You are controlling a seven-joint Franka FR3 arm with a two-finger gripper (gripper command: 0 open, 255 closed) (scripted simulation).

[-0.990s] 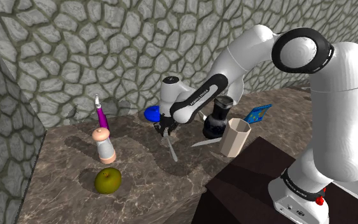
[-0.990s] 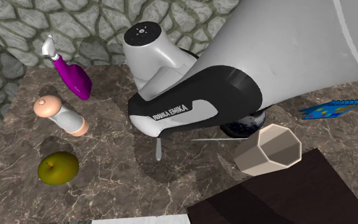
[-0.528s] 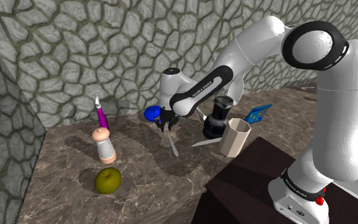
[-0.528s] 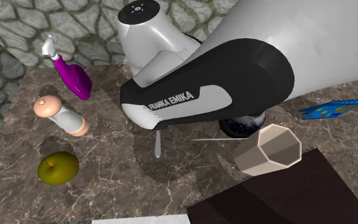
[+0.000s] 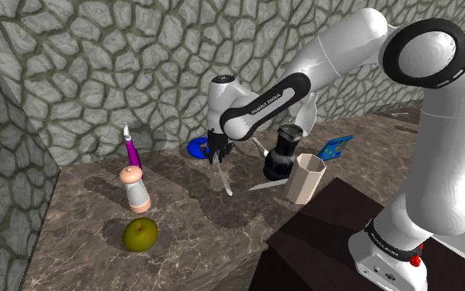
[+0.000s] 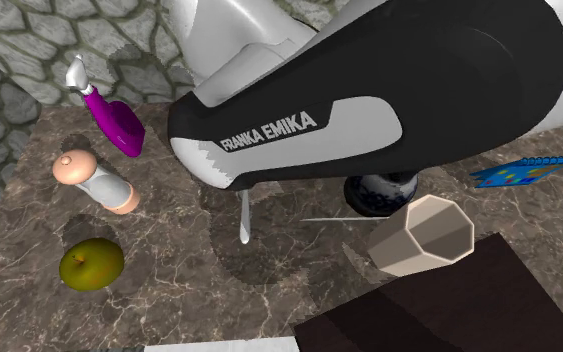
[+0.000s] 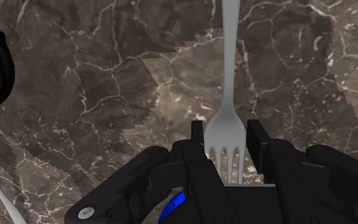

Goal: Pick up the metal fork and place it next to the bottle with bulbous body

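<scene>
The black gripper [image 5: 218, 155] is pinching the fork [image 5: 225, 177]. In the wrist view its two fingers [image 7: 258, 143] press on the pointy end of the fork from both sides. The long handle points away from the hand, out toward the counter's front edge. So the fork is held nearly level over the middle of the counter, and it looks like it is lifted off the top. The dark bottle [image 5: 281, 155] with the round belly stands near the fork, toward the shoulder view's right, closer to the counter's back edge by the stone wall [image 5: 98, 74]. A tan cup [image 5: 305, 177] sits just beside the bottle on the side nearer the counter's front edge. A thin silver piece [image 5: 262, 186] lies flat on the counter in front of the bottle. I think the best free spot is the bare patch on the side of the bottle that faces the gripper. To get there, the hand should slide a short way toward the bottle, go down, and let the fork lie flat without bumping the bottle or the silver piece.
</scene>
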